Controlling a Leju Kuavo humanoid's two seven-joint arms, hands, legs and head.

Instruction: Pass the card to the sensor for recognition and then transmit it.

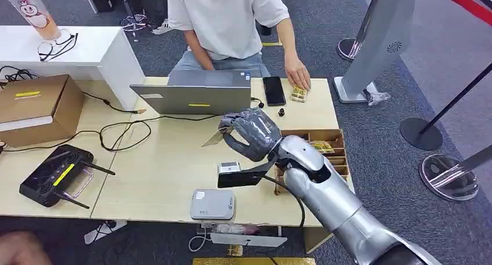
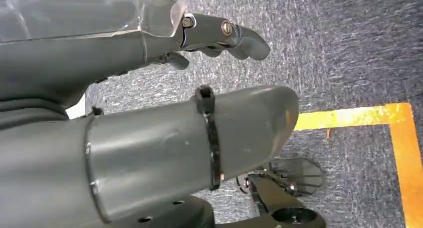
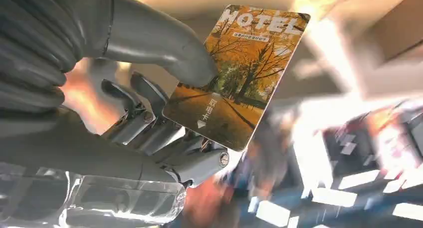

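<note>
I see the right hand (image 1: 252, 133) above the table (image 1: 168, 160), between the laptop (image 1: 197, 97) and the sensor (image 1: 213, 204), which is the grey box at the table's near edge. The thumb and the fingers (image 3: 164, 138) press the card (image 3: 237, 76) between them; it shows an autumn picture and the word HOTEL. A small white reader (image 1: 238, 173) is just behind the sensor. Right of the hand stands a wooden tray (image 1: 339, 152) with more cards, I think, though they are small. A person (image 1: 226, 21) behind the laptop rests a hand (image 1: 297, 75) beside a phone (image 1: 274, 90). The left hand (image 2: 149, 113) hangs over grey carpet and holds nothing, its fingers apart.
</note>
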